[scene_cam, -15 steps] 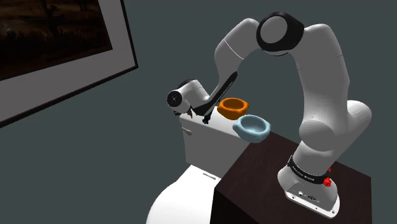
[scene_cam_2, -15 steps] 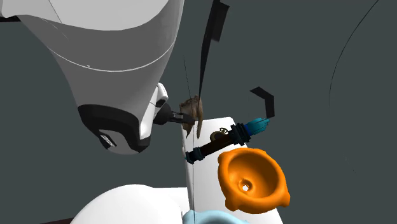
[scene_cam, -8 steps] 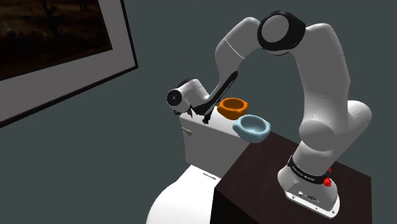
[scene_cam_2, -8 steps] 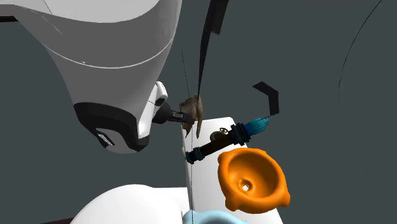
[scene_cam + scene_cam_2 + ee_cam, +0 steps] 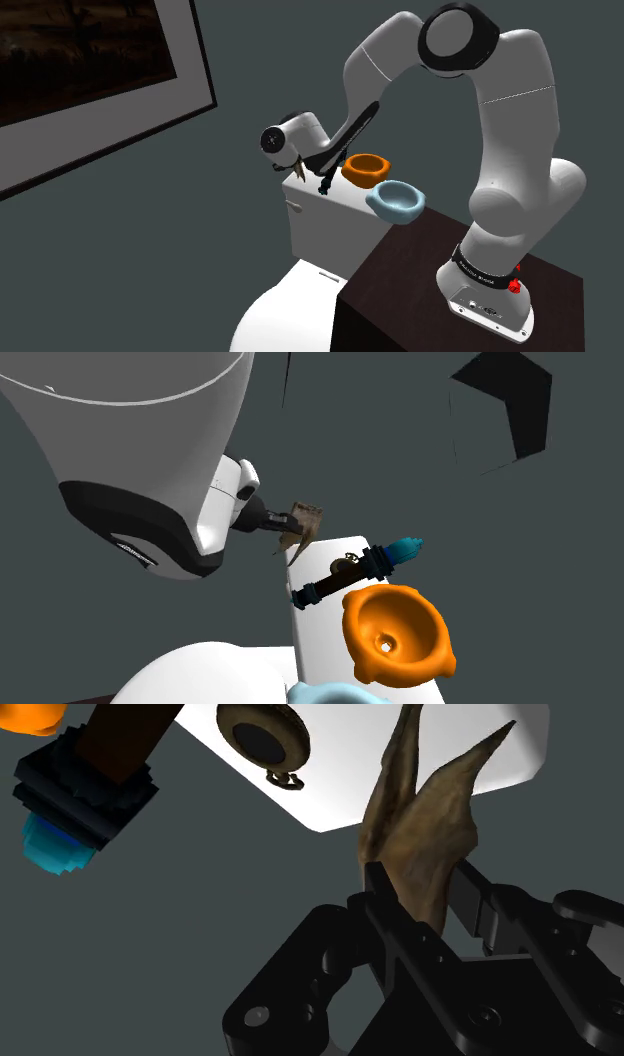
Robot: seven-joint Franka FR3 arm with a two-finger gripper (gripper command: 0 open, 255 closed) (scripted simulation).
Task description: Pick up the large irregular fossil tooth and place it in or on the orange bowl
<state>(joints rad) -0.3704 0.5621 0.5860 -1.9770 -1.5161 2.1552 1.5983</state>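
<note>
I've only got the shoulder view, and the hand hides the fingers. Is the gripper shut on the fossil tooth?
Observer: Yes. In the wrist view the gripper clasps the brown fossil tooth between its fingers, by its broad end.
Operator: Anything in the orange bowl?
Observer: The second exterior view looks into the orange bowl; I see nothing in it.
Operator: What lies between tooth and bowl?
Observer: A dark rod with a blue tip and a small round medallion, on the white top.
</note>
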